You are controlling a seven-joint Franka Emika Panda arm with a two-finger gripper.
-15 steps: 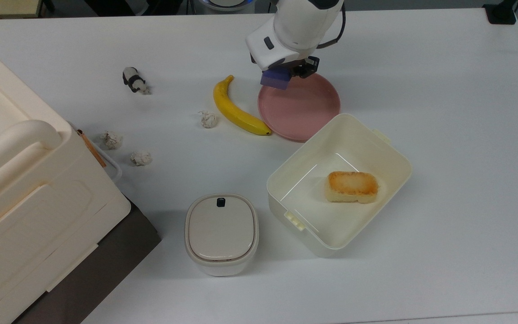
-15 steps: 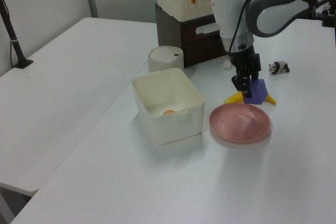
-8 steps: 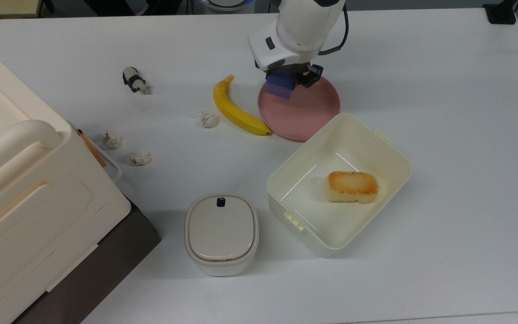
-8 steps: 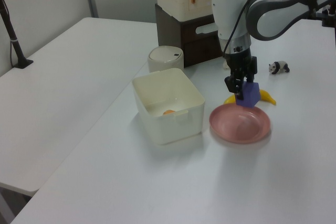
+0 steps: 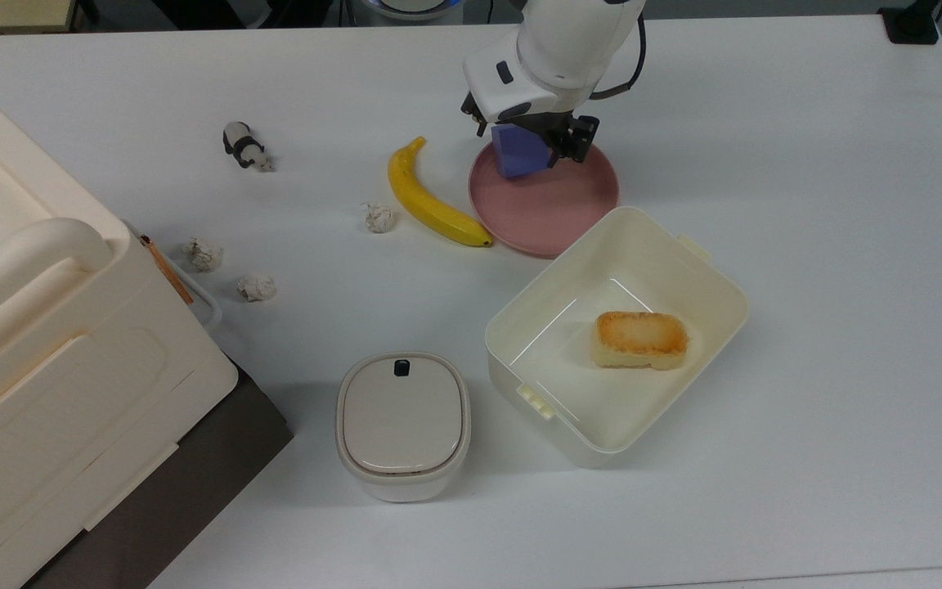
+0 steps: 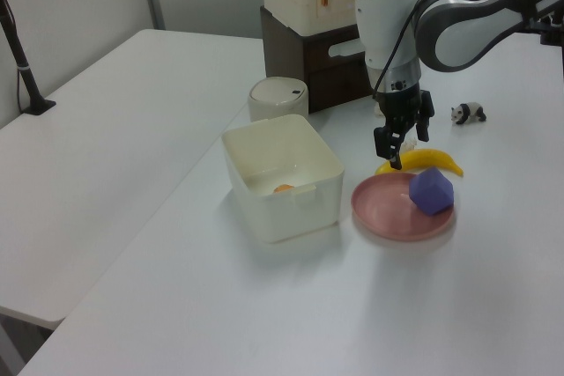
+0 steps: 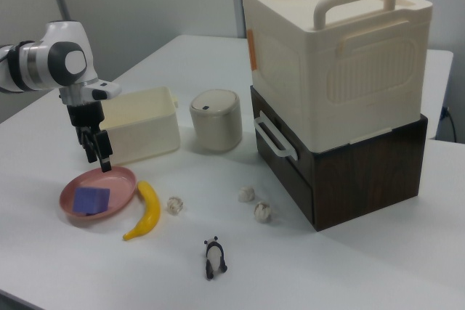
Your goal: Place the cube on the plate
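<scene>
The blue-purple cube [image 5: 514, 154] lies on the pink plate [image 5: 557, 209], on the part nearest the banana, free of the fingers. In the left view the cube [image 6: 431, 191] rests on the plate [image 6: 383, 209] toward the left view's right. In the right view the cube [image 7: 92, 199] sits flat inside the plate [image 7: 122, 177]. My gripper [image 5: 527, 131] hangs open just above the plate's far edge, holding nothing. It also shows as the gripper [image 6: 401, 145] beside and above the cube, and as the gripper [image 7: 98, 156] over the plate's rim.
A banana [image 5: 434, 200] touches the plate's left side in the top view. An open cream container [image 5: 708, 286] with a piece of bread [image 5: 641, 339] stands close below the plate. A lidded pot [image 5: 402, 421], a toy panda [image 5: 244, 147], three paper balls and a large cream box [image 5: 46, 343] lie further left.
The gripper carried the cube rightward over the plate in the top view, then opened. The cube dropped onto the plate, and the gripper now stands above it.
</scene>
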